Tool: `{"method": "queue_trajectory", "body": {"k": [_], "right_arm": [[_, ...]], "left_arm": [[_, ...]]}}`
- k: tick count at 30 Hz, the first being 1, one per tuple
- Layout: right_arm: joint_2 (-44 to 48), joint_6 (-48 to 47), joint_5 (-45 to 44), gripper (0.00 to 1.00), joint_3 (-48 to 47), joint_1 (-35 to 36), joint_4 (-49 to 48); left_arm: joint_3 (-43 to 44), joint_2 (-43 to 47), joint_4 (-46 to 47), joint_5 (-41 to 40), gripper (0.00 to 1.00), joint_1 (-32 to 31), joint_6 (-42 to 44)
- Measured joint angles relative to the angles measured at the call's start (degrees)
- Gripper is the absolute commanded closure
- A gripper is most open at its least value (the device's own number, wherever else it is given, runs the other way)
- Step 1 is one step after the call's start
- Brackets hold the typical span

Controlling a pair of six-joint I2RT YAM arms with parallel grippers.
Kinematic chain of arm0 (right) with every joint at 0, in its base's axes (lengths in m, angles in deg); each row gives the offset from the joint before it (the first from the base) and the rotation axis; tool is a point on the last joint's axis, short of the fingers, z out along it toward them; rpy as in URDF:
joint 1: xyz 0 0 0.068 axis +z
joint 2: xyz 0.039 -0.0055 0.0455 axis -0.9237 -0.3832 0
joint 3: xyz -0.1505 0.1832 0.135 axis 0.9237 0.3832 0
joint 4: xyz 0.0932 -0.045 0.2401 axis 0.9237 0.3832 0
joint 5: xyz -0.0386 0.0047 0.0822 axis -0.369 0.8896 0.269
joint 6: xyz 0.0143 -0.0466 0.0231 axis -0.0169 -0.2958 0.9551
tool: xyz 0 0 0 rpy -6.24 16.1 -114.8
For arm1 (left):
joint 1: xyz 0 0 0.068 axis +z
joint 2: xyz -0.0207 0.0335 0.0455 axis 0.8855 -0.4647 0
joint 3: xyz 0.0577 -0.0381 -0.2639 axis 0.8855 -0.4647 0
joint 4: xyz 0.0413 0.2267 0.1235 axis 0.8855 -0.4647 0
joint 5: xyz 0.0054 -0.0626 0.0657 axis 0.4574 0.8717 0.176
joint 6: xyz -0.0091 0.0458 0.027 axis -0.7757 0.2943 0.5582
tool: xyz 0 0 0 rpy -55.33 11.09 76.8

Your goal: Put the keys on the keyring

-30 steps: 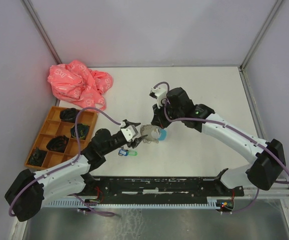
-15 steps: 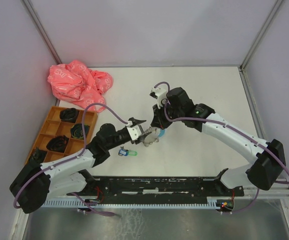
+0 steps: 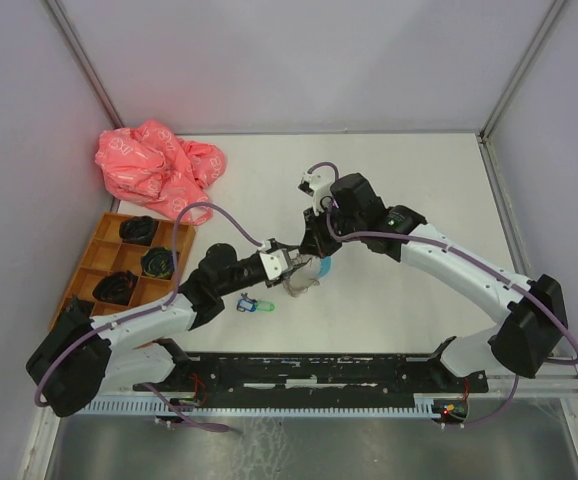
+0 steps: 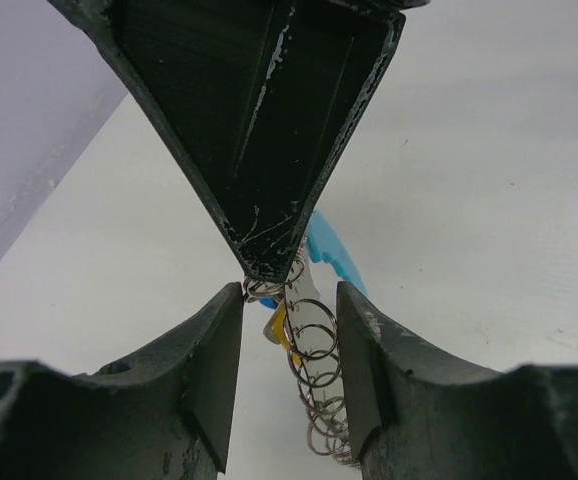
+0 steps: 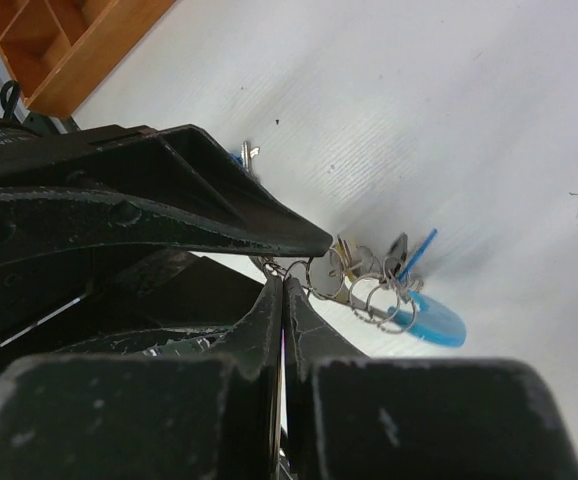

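White table point(image 3: 419, 200): right pincer point(image 5: 285, 283) clenches the keyring point(image 3: 302, 282), left pincer point(image 4: 289, 296) gapes around it, two keys point(image 3: 256, 304) at seven o'clock unthreaded.

Off to my left, the clutter beside the work.
I see a crumpled pink bag point(image 3: 159, 165) lying on the white table point(image 3: 409, 180) at the far left. Nearer me sits an orange tray point(image 3: 88, 258) with dark bundles point(image 3: 159, 262) in several of its cells, and a black rail point(image 3: 319, 372) runs along the near edge.
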Motion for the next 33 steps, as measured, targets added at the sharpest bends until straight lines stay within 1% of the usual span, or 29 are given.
{"method": "queue_trajectory", "body": {"k": [4,7,9,12,17,20,22,23,24,27,29,31,33], "right_arm": [[-0.28,0.59,0.59,0.99,-0.11,0.00,-0.26],[-0.33,0.92,0.98,0.99,-0.11,0.00,-0.26],[-0.33,0.96,1.22,0.99,-0.11,0.00,-0.26],[-0.33,0.94,1.40,0.99,-0.11,0.00,-0.26],[-0.35,1.16,1.60,0.99,-0.11,0.00,-0.26],[-0.44,1.36,1.88,0.99,-0.11,0.00,-0.13],[-0.52,1.36,1.99,0.99,-0.11,0.00,-0.09],[-0.66,1.36,2.03,0.97,-0.11,0.00,-0.17],[-0.76,1.36,2.23,0.96,-0.11,0.02,-0.28],[-0.83,1.33,2.21,0.89,-0.09,0.04,-0.66],[-0.74,1.16,2.19,0.82,0.13,0.04,-1.70],[-0.02,0.35,2.08,0.74,0.79,0.04,-3.91],[1.62,-1.09,1.73,0.69,2.01,0.04,-5.44]], "left_arm": [[0.02,-0.83,0.26,0.35,0.52,0.02,-0.04],[0.02,-1.33,0.24,0.44,0.49,0.00,-0.07],[0.02,-1.46,0.24,0.39,0.48,0.02,-0.09],[0.02,-1.46,0.28,0.22,0.51,0.02,-0.11],[0.02,-1.46,0.35,-0.09,0.65,0.02,-0.13],[0.02,-1.46,0.37,-0.52,0.79,0.07,-0.17],[0.02,-1.46,0.42,-0.70,0.91,0.11,-0.28],[0.02,-1.49,0.44,-0.72,0.96,0.13,-0.39],[0.02,-1.55,0.66,-0.83,0.97,0.13,-0.39],[0.02,-1.79,0.98,-0.96,0.97,0.13,-0.57],[0.02,-1.92,0.96,-0.94,0.97,0.11,-1.46],[-0.24,-2.10,0.87,-0.92,0.97,0.11,-2.84],[-0.72,-2.10,1.31,-0.90,0.97,0.11,-4.02]]}}
